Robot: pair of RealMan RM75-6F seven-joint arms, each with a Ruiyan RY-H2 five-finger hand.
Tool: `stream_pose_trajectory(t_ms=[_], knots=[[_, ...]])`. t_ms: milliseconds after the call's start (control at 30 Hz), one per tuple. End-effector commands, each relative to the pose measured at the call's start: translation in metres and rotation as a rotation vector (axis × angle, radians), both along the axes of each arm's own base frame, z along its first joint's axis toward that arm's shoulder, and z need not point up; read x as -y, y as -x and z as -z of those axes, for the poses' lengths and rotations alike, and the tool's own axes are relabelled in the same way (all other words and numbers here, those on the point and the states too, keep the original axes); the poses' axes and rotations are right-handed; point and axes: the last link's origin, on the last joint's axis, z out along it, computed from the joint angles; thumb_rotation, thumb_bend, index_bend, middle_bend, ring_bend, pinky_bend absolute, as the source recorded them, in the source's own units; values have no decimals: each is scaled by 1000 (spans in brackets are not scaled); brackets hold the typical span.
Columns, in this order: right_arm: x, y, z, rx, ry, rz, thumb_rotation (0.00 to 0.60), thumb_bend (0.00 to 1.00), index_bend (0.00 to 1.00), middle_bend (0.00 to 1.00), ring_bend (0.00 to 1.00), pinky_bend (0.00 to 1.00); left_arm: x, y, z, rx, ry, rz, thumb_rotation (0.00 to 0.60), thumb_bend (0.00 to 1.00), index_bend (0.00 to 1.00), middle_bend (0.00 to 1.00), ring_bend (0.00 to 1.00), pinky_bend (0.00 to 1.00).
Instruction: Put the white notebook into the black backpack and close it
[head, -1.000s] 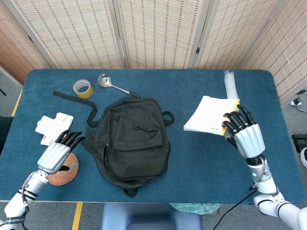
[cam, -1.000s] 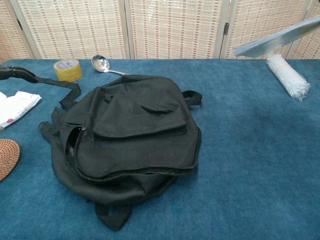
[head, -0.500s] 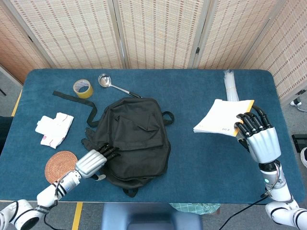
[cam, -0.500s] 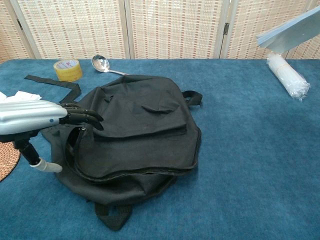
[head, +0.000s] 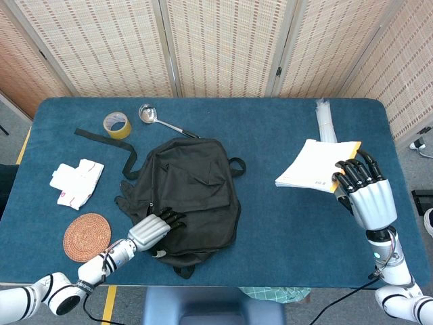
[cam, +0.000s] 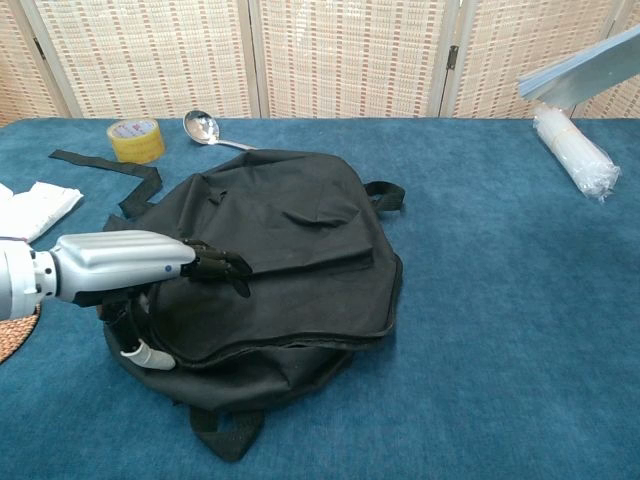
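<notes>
Head view showed the right hand (head: 362, 193) grasping the white notebook (head: 312, 162) at right of frame. The left hand (head: 154, 228), holding nothing, lay on the black backpack (head: 196, 189) at centre. It should probably pinch the flap beside the zip and lift, widening the opening first.

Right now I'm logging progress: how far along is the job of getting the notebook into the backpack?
Early. Done: the right hand holds the white notebook lifted off the table, well to the right of the black backpack. In hand: the left hand reaches over the backpack's left side by its zipper opening. Left: opening the backpack, putting the notebook inside, and zipping it closed.
</notes>
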Motion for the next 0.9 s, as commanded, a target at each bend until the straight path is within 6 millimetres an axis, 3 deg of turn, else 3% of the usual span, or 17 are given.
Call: stream_pose_trajectory(t_ms=[33,633,900], knots=[[1,1,1,3,-2,3,600,510,712,455,388,247,-3,-4,3,23,-10,-12,600,260,245,90,119,0],[1,9,2,14,-9,26,600,509,713,455,388,248,-11,-12,11,153,-8,-102,600,274,458,200,199,16],[1,10,3,19,-11,26,600,509,713,455,388,248,-15,-15,3,169,-34,-97,600,274,437,202,200,17]])
